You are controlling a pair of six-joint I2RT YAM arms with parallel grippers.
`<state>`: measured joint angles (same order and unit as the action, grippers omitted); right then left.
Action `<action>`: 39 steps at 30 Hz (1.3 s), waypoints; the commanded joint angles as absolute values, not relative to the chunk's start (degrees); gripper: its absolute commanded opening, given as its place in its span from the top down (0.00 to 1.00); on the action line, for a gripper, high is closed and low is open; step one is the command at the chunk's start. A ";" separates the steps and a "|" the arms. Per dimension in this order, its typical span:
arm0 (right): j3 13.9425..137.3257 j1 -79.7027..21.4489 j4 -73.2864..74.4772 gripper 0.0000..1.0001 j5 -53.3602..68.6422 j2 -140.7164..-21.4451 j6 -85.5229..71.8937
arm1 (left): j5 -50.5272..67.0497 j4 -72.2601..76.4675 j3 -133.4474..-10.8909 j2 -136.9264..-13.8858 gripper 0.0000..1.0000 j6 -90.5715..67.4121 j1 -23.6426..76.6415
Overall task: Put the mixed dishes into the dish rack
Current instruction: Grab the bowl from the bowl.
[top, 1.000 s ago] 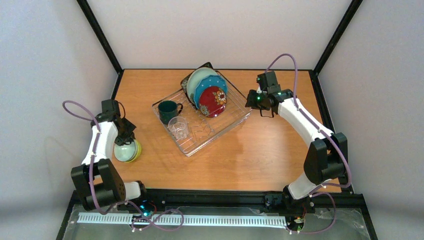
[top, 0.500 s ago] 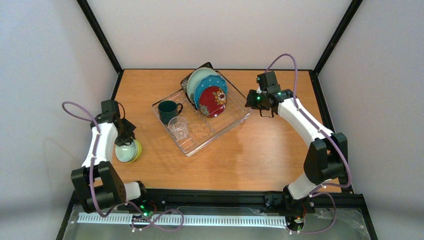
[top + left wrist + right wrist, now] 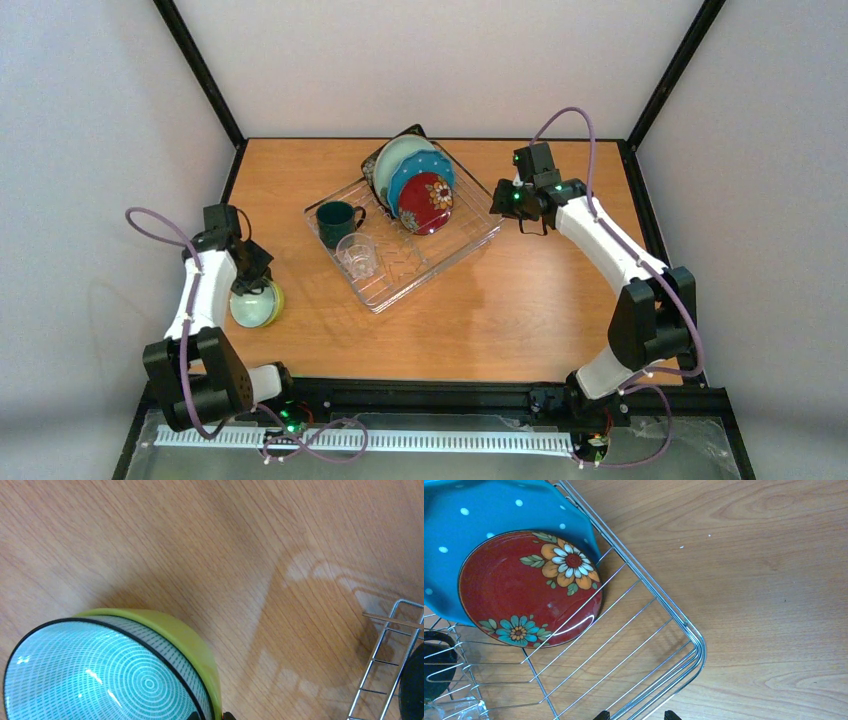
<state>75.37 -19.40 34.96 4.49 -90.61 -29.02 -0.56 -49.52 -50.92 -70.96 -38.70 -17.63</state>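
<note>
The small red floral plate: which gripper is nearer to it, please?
Right. The right gripper hovers beside the small red floral plate; the left gripper is away at the mint bowl.

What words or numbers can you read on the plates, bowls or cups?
None. No words, numbers or labels show anywhere.
The small red floral plate has only flowers, the blue dotted plate only white dots, the mint bowl only rings of tiny dashes.
The dark green mug and clear glass cup look plain.

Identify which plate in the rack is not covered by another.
The red floral plate; it leans at the front, overlapping the blue dotted plate.
</note>
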 commanded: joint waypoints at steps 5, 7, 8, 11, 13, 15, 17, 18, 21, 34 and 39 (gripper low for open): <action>74.99 -20.42 35.87 0.37 2.87 -87.74 -30.10 | 1.25 -46.82 -48.43 -70.55 0.78 -37.18 -18.02; 74.80 -20.62 36.02 0.37 2.50 -87.40 -30.22 | 1.37 -46.62 -47.93 -70.43 0.77 -37.18 -18.02; 74.73 -20.68 36.15 0.37 2.47 -87.35 -30.31 | 1.40 -46.51 -47.76 -70.24 0.77 -37.06 -18.02; 74.38 -20.94 36.21 0.37 2.30 -87.08 -30.65 | 1.65 -46.11 -47.43 -70.27 0.70 -36.62 -18.02; 74.27 -21.17 36.41 0.37 2.12 -86.89 -30.84 | 2.03 -45.93 -47.40 -70.69 0.67 -36.42 -18.02; 74.18 -21.39 36.47 0.37 1.90 -86.64 -31.08 | 2.19 -45.88 -47.49 -70.69 0.65 -36.39 -18.06; 74.10 -21.72 36.64 0.37 1.61 -86.30 -31.24 | 2.27 -45.84 -47.73 -70.50 0.65 -36.31 -18.02; 74.09 -21.85 36.72 0.37 1.44 -86.24 -31.33 | 2.39 -45.91 -47.91 -70.49 0.65 -36.30 -18.02; 74.08 -22.08 36.89 0.37 1.16 -85.97 -31.46 | 2.63 -45.90 -48.28 -70.49 0.60 -36.05 -18.02; 73.70 -22.59 37.53 0.37 0.51 -85.07 -31.47 | 3.37 -45.30 -47.75 -70.91 0.59 -36.28 -18.05; 73.48 -22.63 37.53 0.37 0.56 -84.90 -31.40 | 4.00 -44.76 -47.53 -71.42 0.63 -36.40 -18.02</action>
